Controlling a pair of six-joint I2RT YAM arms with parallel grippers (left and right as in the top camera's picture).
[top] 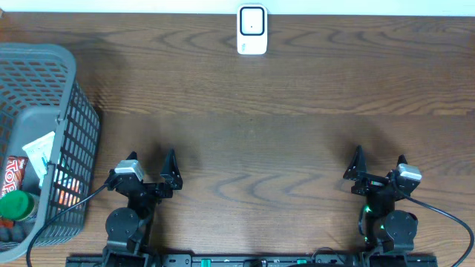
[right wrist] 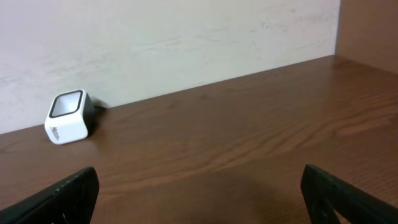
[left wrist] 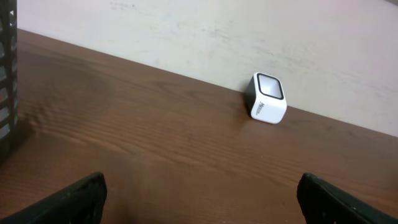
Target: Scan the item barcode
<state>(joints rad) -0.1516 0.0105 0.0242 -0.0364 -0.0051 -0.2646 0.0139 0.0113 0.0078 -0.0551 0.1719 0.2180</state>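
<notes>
A white barcode scanner (top: 252,30) with a dark window stands at the table's far edge, centre; it shows in the left wrist view (left wrist: 267,98) and the right wrist view (right wrist: 68,117). Several items lie in a grey mesh basket (top: 78,148) at the left: a white packet (top: 41,152), a red packet (top: 15,174) and a green-capped bottle (top: 16,204). My left gripper (top: 151,162) (left wrist: 202,202) hovers open near the front edge, right of the basket, holding nothing. On the right side my right gripper (right wrist: 202,199) (top: 380,162) is open too, over bare wood.
The dark wooden table (top: 252,148) runs to a pale wall behind the scanner. The basket's dark mesh edge (left wrist: 6,81) shows at the left of the left wrist view. Black cables (top: 438,215) trail from both grippers.
</notes>
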